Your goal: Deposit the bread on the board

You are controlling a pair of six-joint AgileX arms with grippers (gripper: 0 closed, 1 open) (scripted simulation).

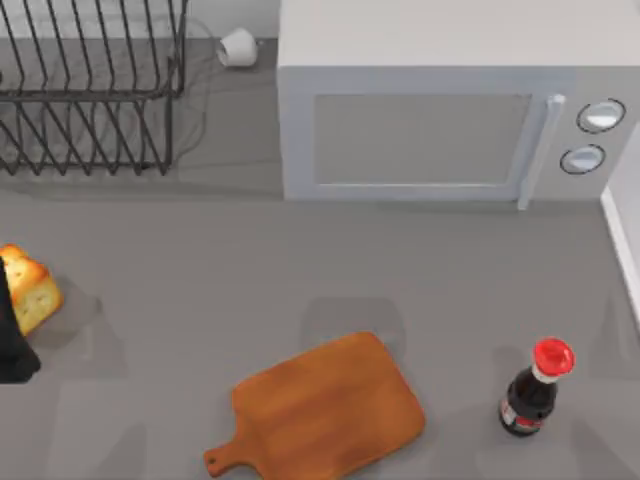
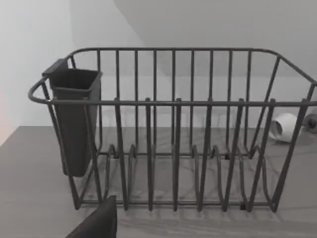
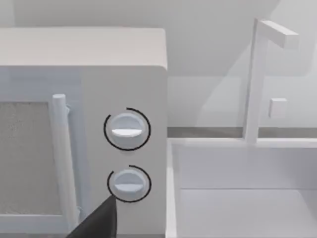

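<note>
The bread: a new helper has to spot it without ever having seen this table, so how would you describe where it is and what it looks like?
Start at the black wire dish rack in the table's far left corner, then come toward the near edge along the left side. There, beside a dark part of the left arm, sits the bread, well left of the wooden board. It is the one golden-yellow, brown-crusted chunk.

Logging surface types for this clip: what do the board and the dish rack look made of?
The board looks like wood with a smooth reddish-brown finish; grain lines run along it. The dish rack looks like dark coated metal wire, judging by its thin bent rods.
</note>
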